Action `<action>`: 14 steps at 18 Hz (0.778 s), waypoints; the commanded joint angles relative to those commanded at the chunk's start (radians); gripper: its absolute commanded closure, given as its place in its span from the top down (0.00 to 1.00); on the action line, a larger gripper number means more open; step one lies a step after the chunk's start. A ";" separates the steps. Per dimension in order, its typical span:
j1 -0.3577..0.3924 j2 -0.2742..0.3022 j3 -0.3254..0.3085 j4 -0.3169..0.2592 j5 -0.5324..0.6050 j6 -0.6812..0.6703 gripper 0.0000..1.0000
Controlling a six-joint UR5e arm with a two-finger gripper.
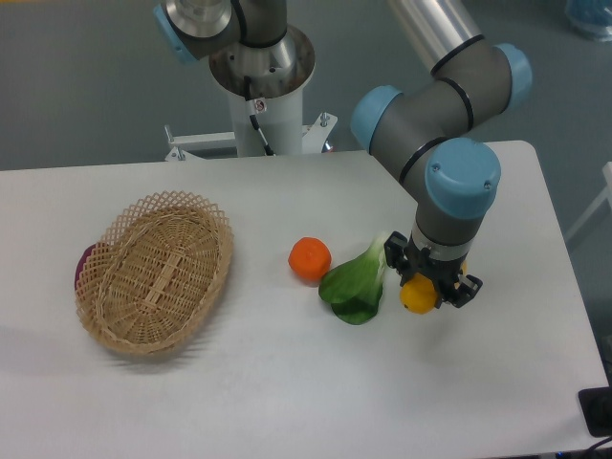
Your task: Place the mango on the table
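The mango (417, 295) shows as a yellow-orange fruit between the black fingers of my gripper (427, 289), against the white table (287, 382) right of centre. The gripper is shut on it, and the arm's wrist hides the mango's upper part. I cannot tell whether the mango touches the tabletop. The gripper is above and right of the green leafy vegetable.
A green leafy vegetable (356, 283) lies left of the gripper. A round orange fruit (310, 259) sits beside it. A woven wicker basket (155, 271) stands at the left, with a dark purple thing (83, 263) behind its left rim. The robot base (258, 76) is at the back.
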 joint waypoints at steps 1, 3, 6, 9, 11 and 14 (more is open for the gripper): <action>0.000 0.000 0.000 0.002 0.000 0.000 0.36; 0.000 0.000 -0.002 0.003 0.000 0.000 0.36; -0.003 -0.002 -0.002 0.005 0.002 -0.003 0.37; -0.003 -0.002 -0.002 0.003 0.002 -0.011 0.37; -0.005 -0.002 -0.003 0.000 0.000 -0.020 0.37; -0.021 -0.003 -0.008 0.005 0.002 -0.054 0.37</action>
